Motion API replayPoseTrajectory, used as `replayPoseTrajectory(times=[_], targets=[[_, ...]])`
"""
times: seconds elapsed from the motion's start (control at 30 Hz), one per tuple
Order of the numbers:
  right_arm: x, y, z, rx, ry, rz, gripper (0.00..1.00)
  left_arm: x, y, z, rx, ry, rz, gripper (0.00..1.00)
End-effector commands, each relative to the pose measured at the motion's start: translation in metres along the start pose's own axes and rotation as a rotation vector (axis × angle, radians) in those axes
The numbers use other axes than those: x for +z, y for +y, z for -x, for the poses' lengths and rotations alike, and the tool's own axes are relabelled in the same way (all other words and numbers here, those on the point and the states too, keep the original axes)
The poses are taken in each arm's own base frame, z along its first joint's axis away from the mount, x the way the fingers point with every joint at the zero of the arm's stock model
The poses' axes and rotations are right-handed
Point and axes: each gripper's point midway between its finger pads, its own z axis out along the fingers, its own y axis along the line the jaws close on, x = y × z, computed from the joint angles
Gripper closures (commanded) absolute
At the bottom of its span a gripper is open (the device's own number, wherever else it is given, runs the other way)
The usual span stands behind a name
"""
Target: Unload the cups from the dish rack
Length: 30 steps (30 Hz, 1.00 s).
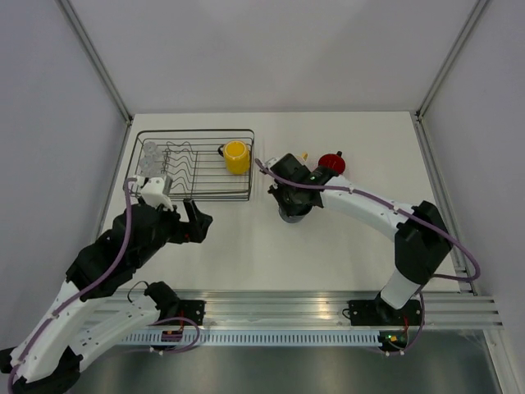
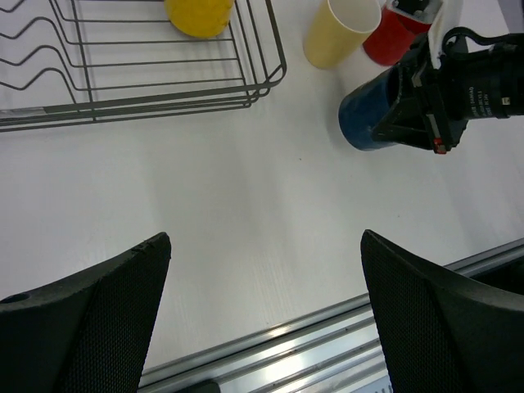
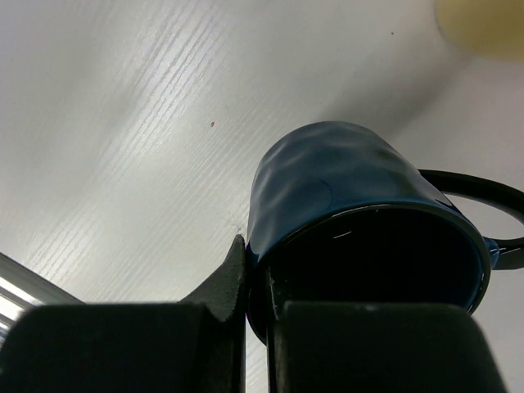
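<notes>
Black wire forms the dish rack (image 1: pixel 194 131), which sits at the far left of the white table (image 1: pixel 344 246). A bright yellow mug (image 1: pixel 236 157) sits inside the rack at its right end, close to the right wall. Some clear glasses (image 1: pixel 150 154) crowd the rack's left end, too blurred to count.

Three more mugs are grouped on the table to the right of the rack. The dark blue mug (image 3: pixel 344 184) is off the rack's near right corner and is the closest of the three to the arm bases. The right gripper (image 3: pixel 258 274) is clamped on this mug's wall, with one finger pressed against the outside and the other reaching down inside the rim. The grip is on the side of the mug opposite the handle (image 3: pixel 475 180). I cannot tell whether the mug's base rests on the table or hangs just above it.

A pale cream mug (image 2: pixel 340 33) and a red mug (image 2: pixel 391 39) stand side by side beyond the blue one, level with the rack's right end. The cream mug is the nearer of the two to the rack and the red one is further out. In the left wrist view they look touching or almost touching.

The left gripper (image 2: pixel 264 239) hangs over bare table just in front of the rack's near rail. Its fingers (image 2: pixel 90 319) are spread wide apart with nothing between them. In its own camera view, the rack's near right corner lies straight ahead, and the blue mug lies ahead to the right.
</notes>
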Motion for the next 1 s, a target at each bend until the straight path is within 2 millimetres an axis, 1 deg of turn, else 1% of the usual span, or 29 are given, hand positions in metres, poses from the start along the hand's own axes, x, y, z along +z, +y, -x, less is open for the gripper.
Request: replayPoseTrajectory(times=[0.0,0.03,0.07,0.13,0.2,0.27,0.5,0.67,0.77,0.87,0.9,0.97], targets=[[0.004,-0.004,0.022,-0.032,-0.017,-0.062,1.0,-0.01,0.022,0.0,0.1,-0.031,0.062,0.0],[0.007,-0.005,0.022,-0.032,-0.01,-0.066,1.0,-0.013,0.029,0.003,0.097,-0.061,0.088,0.0],[0.015,-0.005,0.02,-0.029,0.008,-0.069,1.0,-0.014,0.032,0.003,0.09,-0.071,0.102,0.0],[0.02,-0.004,0.022,-0.017,0.015,-0.07,1.0,-0.019,0.032,0.006,0.082,-0.102,0.084,0.0],[0.029,-0.004,0.02,-0.011,0.039,-0.078,1.0,-0.019,0.033,0.008,0.086,-0.126,0.079,0.0],[0.037,-0.006,0.017,-0.007,0.064,-0.092,1.0,-0.022,0.037,0.009,0.08,-0.152,0.09,0.0],[0.051,-0.007,0.014,-0.015,0.107,-0.1,1.0,-0.025,0.041,0.01,0.056,-0.204,0.087,0.0],[0.058,-0.009,0.007,-0.008,0.148,-0.12,0.98,-0.024,0.041,0.01,0.055,-0.208,0.086,0.0],[0.061,-0.01,0.004,0.001,0.165,-0.126,0.94,-0.023,0.04,0.01,0.055,-0.205,0.083,0.0],[0.061,-0.009,0.006,0.009,0.164,-0.124,0.88,-0.02,0.038,0.007,0.055,-0.192,0.079,0.0],[0.061,-0.009,0.007,0.014,0.161,-0.123,0.82,-0.019,0.037,0.006,0.056,-0.185,0.074,0.0],[0.058,-0.008,0.011,0.015,0.145,-0.121,0.78,-0.016,0.035,0.005,0.055,-0.17,0.072,0.0]])
